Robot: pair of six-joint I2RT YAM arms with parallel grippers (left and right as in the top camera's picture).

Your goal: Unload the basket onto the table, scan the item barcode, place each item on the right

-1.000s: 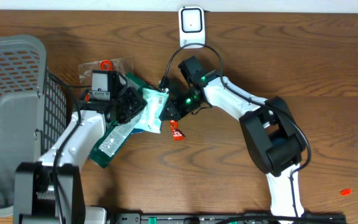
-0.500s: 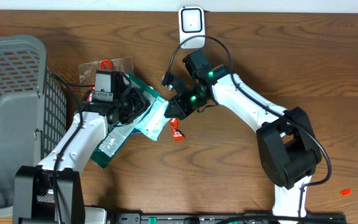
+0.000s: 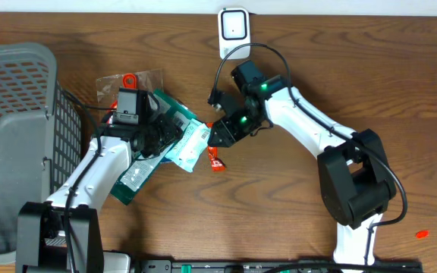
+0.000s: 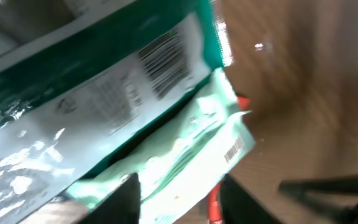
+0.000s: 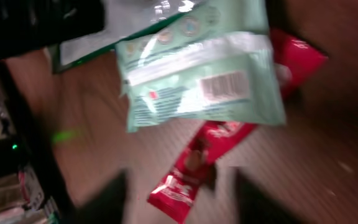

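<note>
A pale mint-green plastic packet is lying flat on the brown wooden desk between the two arms, its white barcode label facing up. It is resting partly on a long dark green foil pouch, which is also showing a barcode, and it is covering the middle of a small red sachet. The left jaws are standing spread, their dark blurred fingers hanging on either side of the packet's lower edge; whether they are touching it I cannot tell. The right jaws are spread too, with blurred fingers hovering above the red sachet and pinching nothing. A white handheld scanner is sitting at the far edge of the desk, apart from the packet. A grey plastic mesh basket is occupying the left side, and a clear bag with a red hanger is lying beside it.
</note>
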